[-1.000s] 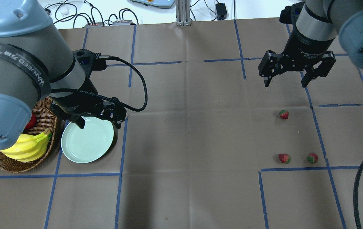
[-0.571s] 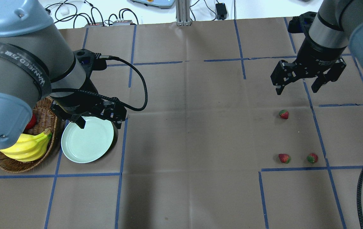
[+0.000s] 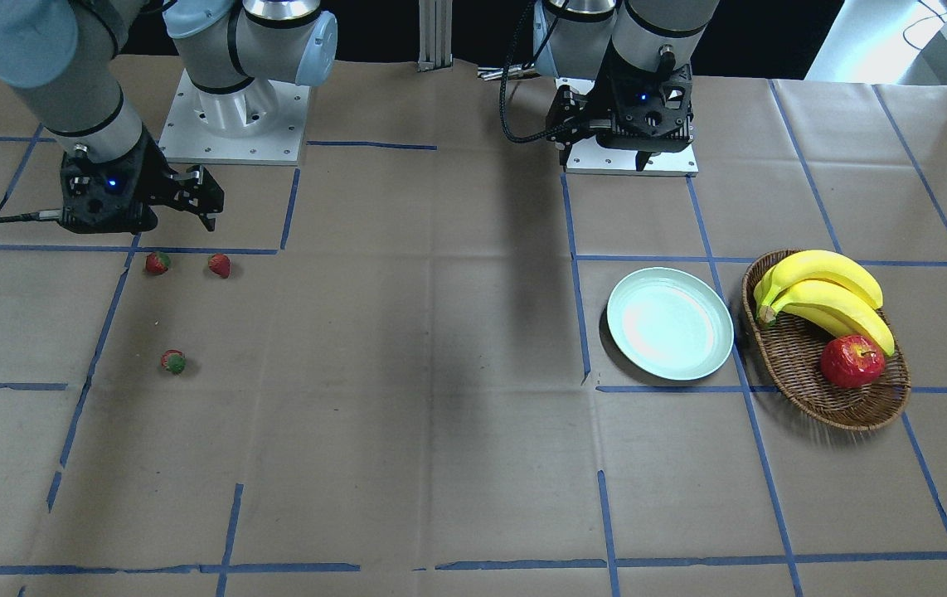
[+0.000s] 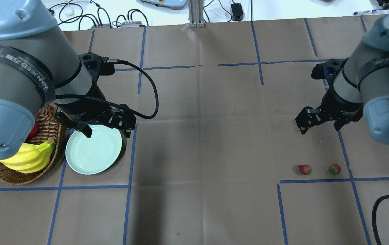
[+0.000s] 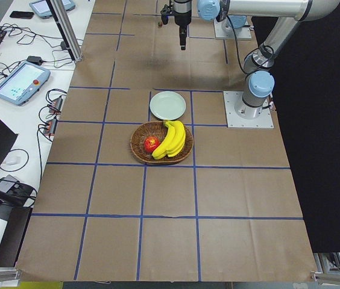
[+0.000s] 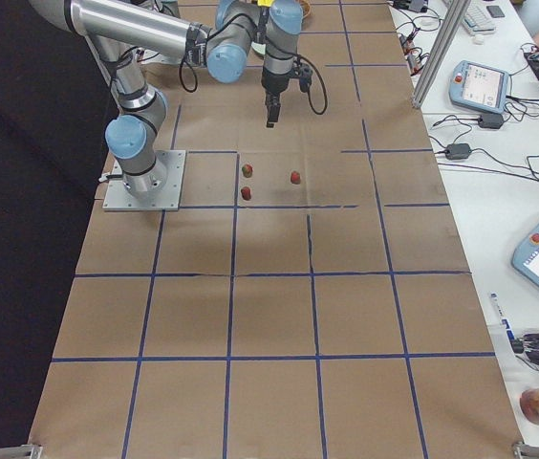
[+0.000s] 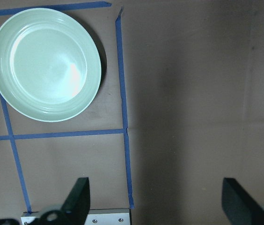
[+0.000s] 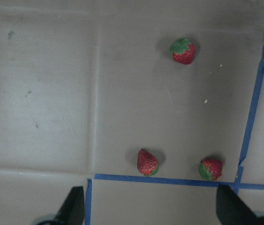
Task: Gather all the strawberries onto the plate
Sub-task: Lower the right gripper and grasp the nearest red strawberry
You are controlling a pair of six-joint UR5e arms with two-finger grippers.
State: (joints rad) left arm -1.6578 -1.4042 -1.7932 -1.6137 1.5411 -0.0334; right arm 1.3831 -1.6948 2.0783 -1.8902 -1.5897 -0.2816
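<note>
Three strawberries lie on the brown paper at my right: in the front view the first [image 3: 157, 263] and second [image 3: 219, 265] lie side by side, and the third [image 3: 173, 361] lies farther out. The overhead view shows only two [image 4: 305, 169] [image 4: 334, 169]; my right arm hides the third. My right gripper [image 4: 320, 129] [image 8: 150, 206] hovers open and empty above them. The mint-green plate [image 4: 94, 153] [image 3: 670, 335] is empty. My left gripper [image 4: 107, 127] [image 7: 155, 197] is open and empty high above the paper, nearer to me than the plate.
A wicker basket [image 3: 830, 394] with bananas [image 3: 826, 290] and a red apple [image 3: 852, 361] stands beside the plate on its outer side. Blue tape lines grid the paper. A black cable [image 4: 378, 211] loops at the near right.
My right gripper has moved outward and lower, and now covers the far strawberry in the overhead view. It stays open. The left arm has not moved.
</note>
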